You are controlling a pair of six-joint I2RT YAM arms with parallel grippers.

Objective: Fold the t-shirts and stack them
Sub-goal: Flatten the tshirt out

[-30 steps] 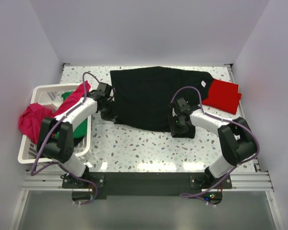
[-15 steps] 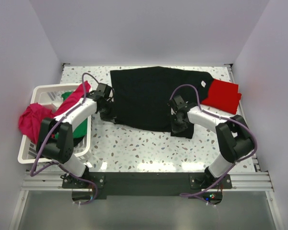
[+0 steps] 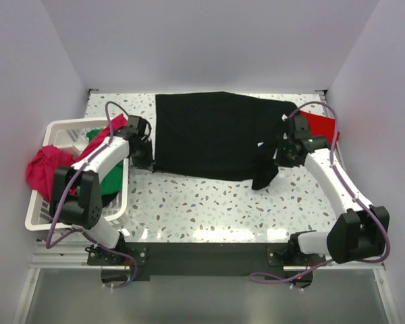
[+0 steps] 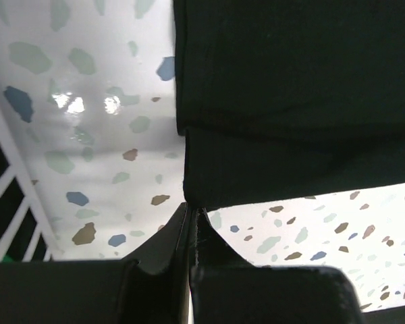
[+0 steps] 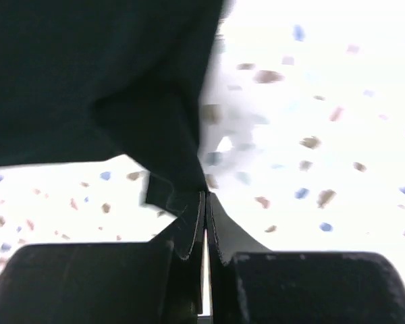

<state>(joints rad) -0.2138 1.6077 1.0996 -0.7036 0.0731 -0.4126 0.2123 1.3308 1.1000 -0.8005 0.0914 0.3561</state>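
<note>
Top external — basket point(image 3: 37, 219); green t-shirt point(image 3: 92, 136) inside

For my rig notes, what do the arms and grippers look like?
The left arm and right arm have white links and black joints. A purple cable loops along each. The left gripper and right gripper are black with tapering fingers.

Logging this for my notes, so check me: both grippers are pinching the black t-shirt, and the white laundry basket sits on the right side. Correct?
Not quite. The white laundry basket sits on the left side, as the top external view shows. The rest holds: the left gripper and the right gripper are each pinching the black t-shirt.
</note>
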